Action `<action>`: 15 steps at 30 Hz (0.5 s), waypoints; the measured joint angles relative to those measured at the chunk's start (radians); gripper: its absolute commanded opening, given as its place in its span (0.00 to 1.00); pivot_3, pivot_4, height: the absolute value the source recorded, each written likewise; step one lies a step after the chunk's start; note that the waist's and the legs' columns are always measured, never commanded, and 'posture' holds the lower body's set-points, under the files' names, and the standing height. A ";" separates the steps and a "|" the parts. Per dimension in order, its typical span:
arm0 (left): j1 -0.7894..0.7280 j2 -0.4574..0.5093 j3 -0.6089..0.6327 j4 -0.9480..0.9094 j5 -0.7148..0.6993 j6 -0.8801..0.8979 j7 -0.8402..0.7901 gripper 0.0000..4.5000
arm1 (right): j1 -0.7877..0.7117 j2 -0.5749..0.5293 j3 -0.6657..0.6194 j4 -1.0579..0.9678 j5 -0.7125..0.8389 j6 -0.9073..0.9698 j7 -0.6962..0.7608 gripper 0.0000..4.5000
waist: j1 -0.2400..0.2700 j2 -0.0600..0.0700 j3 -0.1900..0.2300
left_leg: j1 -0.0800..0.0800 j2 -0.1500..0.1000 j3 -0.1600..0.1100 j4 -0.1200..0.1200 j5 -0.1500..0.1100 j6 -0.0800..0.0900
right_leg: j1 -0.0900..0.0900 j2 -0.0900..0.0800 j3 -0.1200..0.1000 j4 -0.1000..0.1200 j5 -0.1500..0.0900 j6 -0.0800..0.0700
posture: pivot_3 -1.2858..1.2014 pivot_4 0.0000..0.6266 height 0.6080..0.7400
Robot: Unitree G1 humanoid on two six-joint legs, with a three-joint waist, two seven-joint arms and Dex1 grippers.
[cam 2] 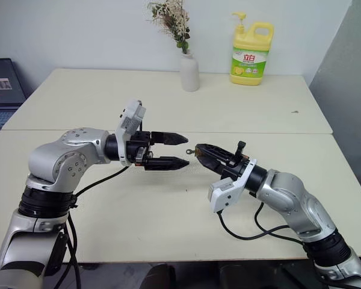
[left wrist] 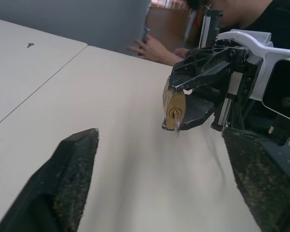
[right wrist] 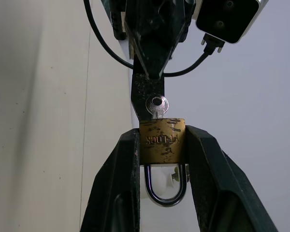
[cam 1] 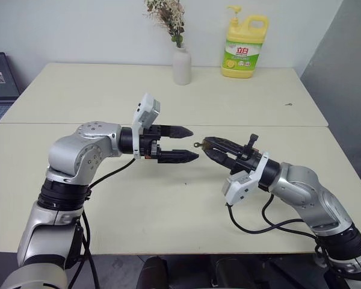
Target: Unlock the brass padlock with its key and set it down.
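Note:
My right gripper (cam 1: 208,148) is shut on the brass padlock (right wrist: 162,140), held above the table (cam 1: 168,205) with its fingers pressing the lock's two sides. The silvery shackle (right wrist: 165,192) loops back between those fingers and looks closed. A small silver key (right wrist: 157,106) sits in the keyhole, its head sticking out toward my left gripper (cam 1: 194,144). The left gripper is open and points at the padlock (left wrist: 174,105) from the opposite side. Its fingertips (cam 1: 186,156) stand just short of the key (left wrist: 177,127), one on its far side and one on its near side, touching nothing.
A white vase with dried flowers (cam 1: 182,65) and a yellow detergent bottle (cam 1: 245,48) stand at the far edge of the back table. A dark laptop (cam 1: 0,78) sits at the far left. A person's hand (left wrist: 152,48) is past the table's edge beyond my right arm.

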 measured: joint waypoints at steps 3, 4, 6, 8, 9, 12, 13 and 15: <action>-0.013 -0.016 -0.011 0.013 0.010 -0.007 -0.005 0.52 | 0.004 0.007 0.000 0.000 0.000 0.003 0.008 0.21 | 0.000 0.000 0.000 | 0.000 0.000 0.000 0.000 0.000 0.000 | 0.000 0.000 0.000 0.000 0.000 0.000 | 0.52 0.24 1.00; -0.014 -0.019 -0.011 0.017 0.011 -0.008 -0.009 0.44 | 0.004 0.008 0.000 0.000 0.000 0.005 0.009 0.21 | 0.000 0.000 0.000 | 0.000 0.000 0.000 0.000 0.000 0.000 | 0.000 0.000 0.000 0.000 0.000 0.000 | 0.52 0.24 1.00; -0.014 -0.019 -0.012 0.019 0.014 -0.008 -0.022 0.30 | 0.007 0.009 0.000 0.000 0.000 0.010 0.013 0.21 | -0.001 0.000 0.000 | 0.000 0.000 0.000 0.000 0.000 0.000 | 0.000 0.000 0.000 0.000 0.000 0.000 | 0.52 0.24 1.00; -0.014 -0.019 -0.012 0.019 0.020 -0.013 -0.030 0.16 | 0.010 0.012 0.000 0.000 0.000 0.013 0.017 0.21 | -0.001 0.000 0.000 | 0.000 0.000 -0.001 0.000 0.000 0.000 | 0.000 0.000 0.000 0.000 0.000 0.000 | 0.52 0.24 1.00; -0.014 -0.019 -0.013 0.020 0.026 -0.017 -0.037 0.09 | 0.010 0.013 0.000 0.000 0.000 0.014 0.020 0.21 | -0.001 0.000 0.000 | 0.000 0.000 0.000 0.000 0.000 0.000 | 0.000 0.000 0.000 0.000 0.000 0.000 | 0.52 0.24 1.00; -0.014 -0.019 -0.019 0.020 0.037 -0.029 -0.054 0.00 | 0.010 0.017 0.000 0.001 0.000 0.017 0.026 0.21 | -0.001 0.000 0.000 | 0.000 0.000 -0.001 0.000 0.000 0.000 | 0.000 0.000 0.000 0.000 0.000 0.000 | 0.52 0.24 1.00; -0.014 -0.019 -0.019 0.020 0.039 -0.030 -0.057 0.00 | 0.010 0.019 0.000 0.002 0.000 0.017 0.026 0.21 | -0.001 0.000 0.000 | 0.000 0.000 -0.001 0.000 0.000 0.000 | 0.000 0.000 0.000 0.000 0.000 0.000 | 0.52 0.24 1.00; -0.014 -0.019 -0.019 0.020 0.043 -0.031 -0.061 0.00 | 0.010 0.023 0.000 0.002 0.000 0.017 0.028 0.21 | -0.001 0.000 0.000 | 0.000 0.000 -0.001 0.000 0.000 0.000 | 0.000 0.000 0.000 0.000 0.000 0.000 | 0.52 0.24 1.00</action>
